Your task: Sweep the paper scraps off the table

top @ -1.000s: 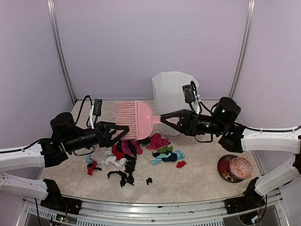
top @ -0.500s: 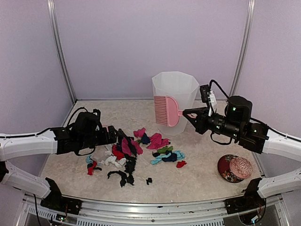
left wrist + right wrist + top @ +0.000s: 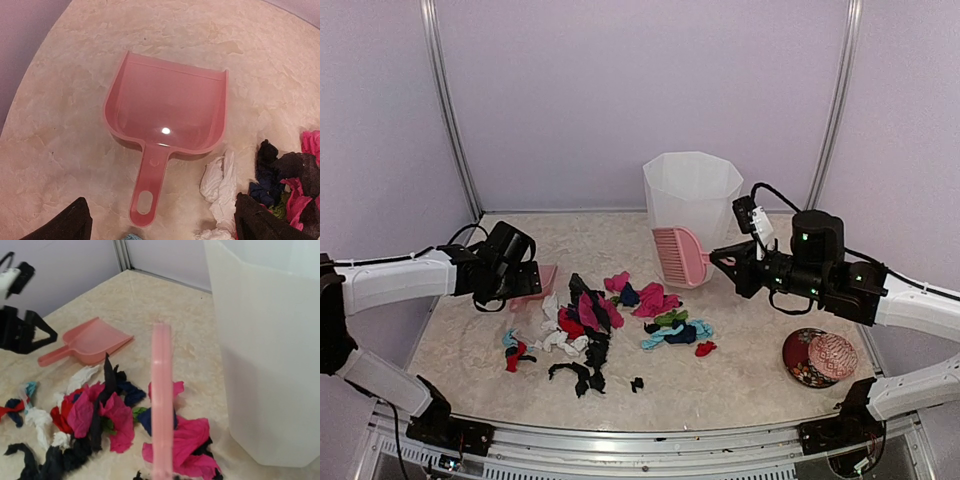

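The paper scraps (image 3: 605, 322) lie in a loose heap of magenta, black, white, teal and red bits in the middle of the table (image 3: 740, 395). A pink dustpan (image 3: 534, 284) lies flat to their left, its handle (image 3: 148, 190) pointing at my left gripper (image 3: 162, 227). That gripper (image 3: 516, 290) hangs open just above the handle's end, touching nothing. My right gripper (image 3: 727, 262) is shut on the handle of a pink brush (image 3: 677, 256). The brush shows edge-on (image 3: 162, 400) above the scraps (image 3: 95, 415), with the right fingers out of the wrist view.
A tall white bin (image 3: 692, 205) stands at the back, right behind the brush and close on its right (image 3: 270, 355). A round red patterned dish (image 3: 820, 358) sits at the front right. Lilac walls ring the table, and a metal rail runs along its front.
The right arm carried the brush rightward and lowered it beside the bin. The left arm drew back to the left and swung down over the dustpan's handle, still open.
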Tool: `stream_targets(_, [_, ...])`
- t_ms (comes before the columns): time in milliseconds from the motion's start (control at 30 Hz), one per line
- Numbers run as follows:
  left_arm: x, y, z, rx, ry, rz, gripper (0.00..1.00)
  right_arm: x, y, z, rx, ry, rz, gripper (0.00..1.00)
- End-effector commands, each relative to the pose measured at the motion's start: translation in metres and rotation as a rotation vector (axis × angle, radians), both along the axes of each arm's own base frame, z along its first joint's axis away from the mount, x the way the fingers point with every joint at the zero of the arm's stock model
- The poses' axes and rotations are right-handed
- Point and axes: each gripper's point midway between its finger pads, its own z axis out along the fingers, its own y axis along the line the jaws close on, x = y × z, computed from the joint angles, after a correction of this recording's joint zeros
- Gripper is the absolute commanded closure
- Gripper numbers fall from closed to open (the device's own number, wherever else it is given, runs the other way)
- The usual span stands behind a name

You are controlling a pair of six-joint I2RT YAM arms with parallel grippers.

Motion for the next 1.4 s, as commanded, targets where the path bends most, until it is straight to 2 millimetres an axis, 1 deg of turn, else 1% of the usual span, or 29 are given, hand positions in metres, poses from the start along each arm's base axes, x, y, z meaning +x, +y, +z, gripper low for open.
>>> stream_targets(0, [-0.001,0.006,-0.030,0.047,0.097,-0.013,0.04,0.000,0.003,0.007,-0.001,-0.021,0.024,1.00])
stream_targets(100, [0.003,0.007,-0.042,0.056,0.127,-0.011,0.08,-0.001,0.004,0.007,-0.005,-0.020,0.034,1.00])
stream_targets(233, [0.004,0.015,-0.058,0.069,0.167,0.004,0.13,-0.002,0.002,0.006,-0.009,-0.017,0.031,1.00])
stream_targets(333, [0.008,0.014,-0.064,0.055,0.174,-0.005,0.17,-0.004,0.002,0.005,-0.008,-0.013,0.036,1.00])
stream_targets(500, [0.020,0.007,-0.070,0.016,0.170,-0.032,0.26,-0.004,0.004,0.003,-0.008,-0.003,0.043,1.00])
stream_targets(567, [0.025,0.005,-0.074,0.017,0.176,-0.040,0.28,-0.004,0.004,0.003,-0.007,0.000,0.042,1.00])
stream_targets(700, [0.032,0.007,-0.083,0.028,0.193,-0.036,0.33,-0.005,0.003,0.001,-0.006,0.010,0.040,1.00])
stream_targets(833, [0.036,0.004,-0.087,0.022,0.192,-0.044,0.47,-0.005,0.001,0.000,-0.006,0.012,0.032,1.00])
stream_targets(900, [0.036,0.006,-0.087,0.030,0.192,-0.035,0.53,-0.005,0.000,0.000,-0.008,0.015,0.030,1.00])
stream_targets(933, [0.036,0.008,-0.087,0.036,0.191,-0.029,0.55,-0.005,0.000,0.000,-0.008,0.017,0.028,1.00])
stream_targets(1067, [0.035,0.014,-0.083,0.057,0.184,-0.006,0.58,-0.003,0.001,-0.003,-0.013,0.022,0.026,1.00])
stream_targets(1133, [0.036,0.016,-0.080,0.065,0.176,0.004,0.63,-0.003,0.004,-0.003,-0.015,0.026,0.031,1.00])
stream_targets(1167, [0.036,0.016,-0.078,0.066,0.172,0.005,0.68,-0.002,0.005,-0.004,-0.016,0.028,0.035,1.00])
stream_targets(1333, [0.039,0.015,-0.068,0.062,0.144,0.007,1.00,-0.001,0.009,-0.002,-0.017,0.033,0.045,1.00])
stream_targets(1367, [0.039,0.015,-0.065,0.065,0.135,0.010,1.00,-0.002,0.008,-0.002,-0.020,0.035,0.045,1.00])
